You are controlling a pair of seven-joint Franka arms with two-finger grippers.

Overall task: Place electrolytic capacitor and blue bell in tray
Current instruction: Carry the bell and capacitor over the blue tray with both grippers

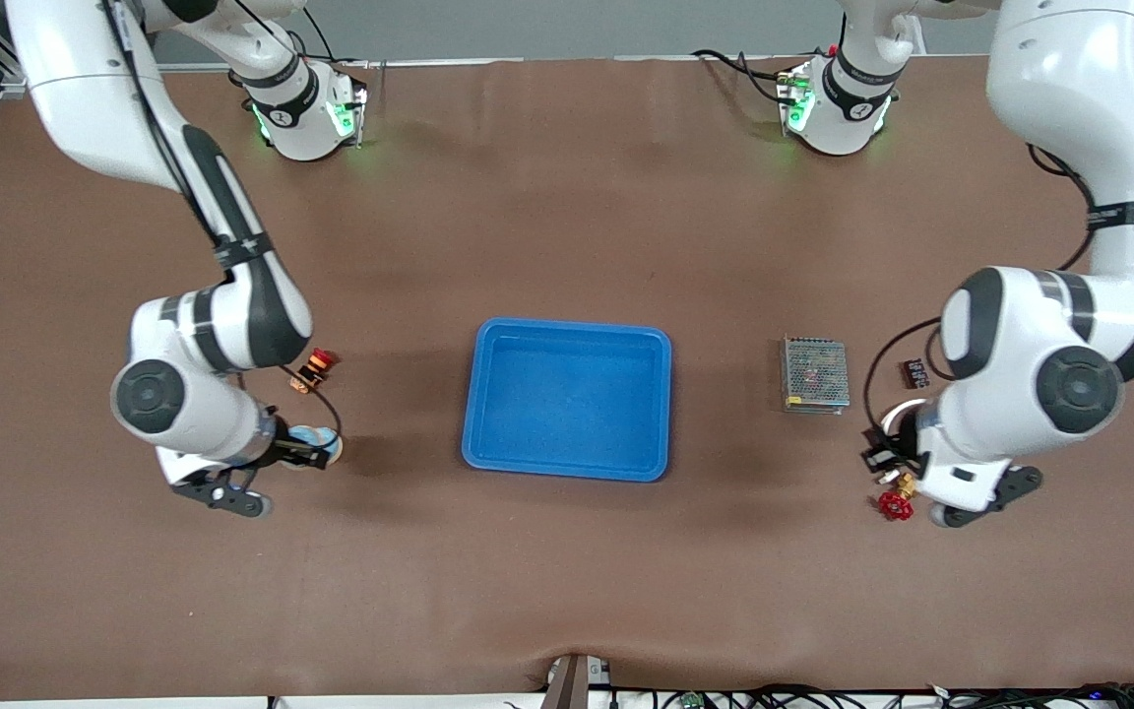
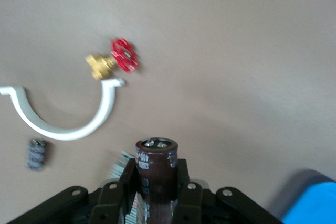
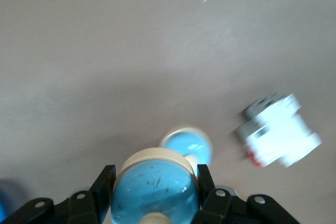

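Right end effector point(image 3: 155, 192) of mine clamps the blue bell point(image 3: 156, 187) above the desk point(image 1: 567, 591); blue tray point(image 1: 663, 414) sits mid-desk between my arms; left end effector point(image 2: 156, 179) grips the capacitor point(image 2: 156, 169) near a red valve point(image 2: 116, 60).

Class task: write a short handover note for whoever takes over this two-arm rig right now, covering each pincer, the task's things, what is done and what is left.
Left pincer: shut on the electrolytic capacitor, over the table at the left arm's end, near the red-handled valve.
Right pincer: shut on the blue bell, at the right arm's end.
Tray: mid-table, nothing in it.
Done: both things grasped.
Left: carry both over the tray and release them.
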